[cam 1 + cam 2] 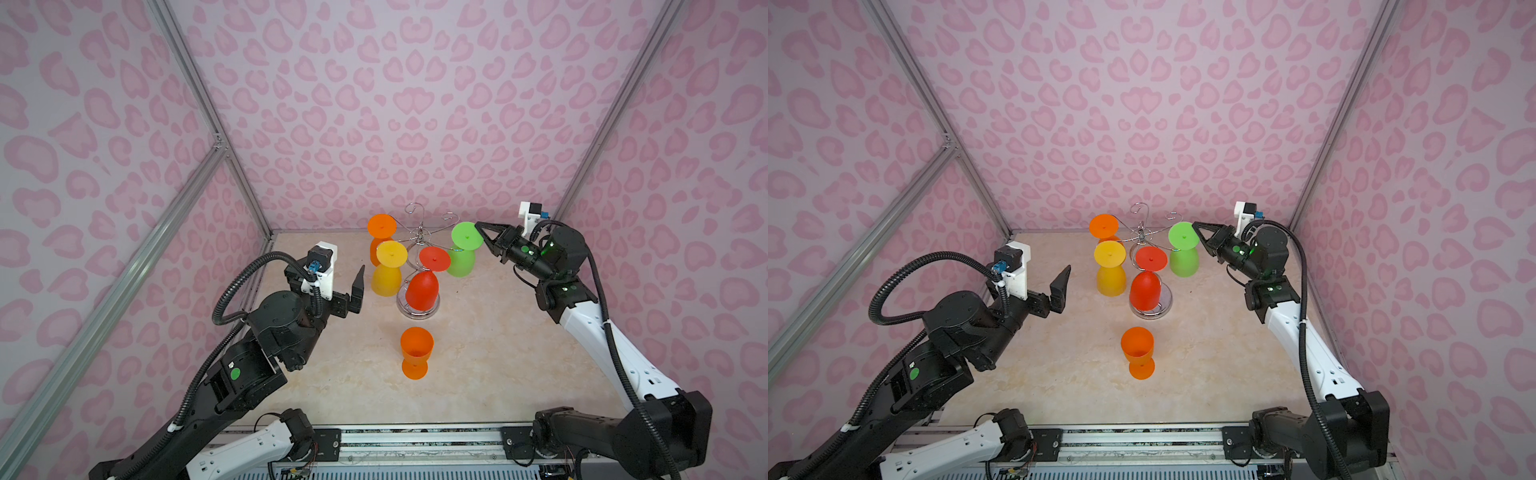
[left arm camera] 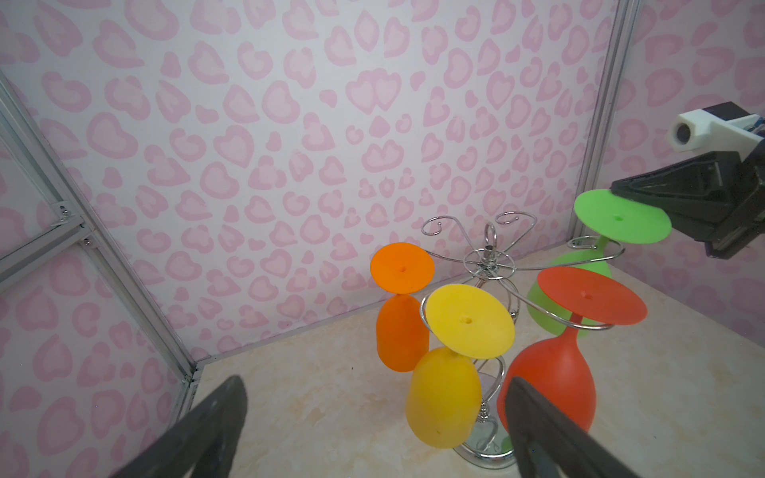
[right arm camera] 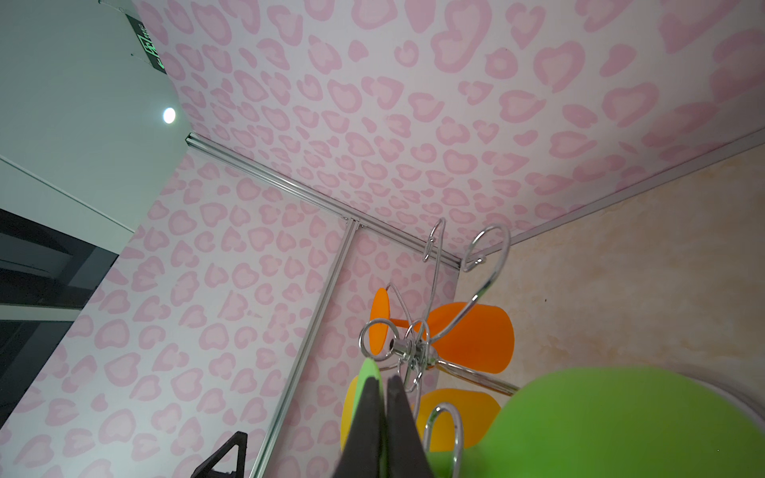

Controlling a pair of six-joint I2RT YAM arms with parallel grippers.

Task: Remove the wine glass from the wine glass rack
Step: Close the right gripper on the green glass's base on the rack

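Observation:
The chrome wine glass rack (image 1: 420, 237) stands at the back of the table, its round base (image 2: 482, 453) on the marble top. Hanging upside down from its hooks are an orange wine glass (image 1: 380, 227), a yellow one (image 1: 387, 277), a red one (image 1: 423, 290) and a green one (image 1: 461, 262). My right gripper (image 3: 383, 383) is shut on the rim of the green glass's foot (image 2: 617, 223), whose stem still runs through its hook. My left gripper (image 2: 376, 389) stands open just left of the yellow glass (image 2: 445, 397), holding nothing.
A second orange glass (image 1: 416, 352) stands upright on the table in front of the rack. Pink patterned walls with aluminium posts (image 1: 245, 174) close in the back and both sides. Two curled hook arms (image 2: 439, 225) at the rack's back carry nothing.

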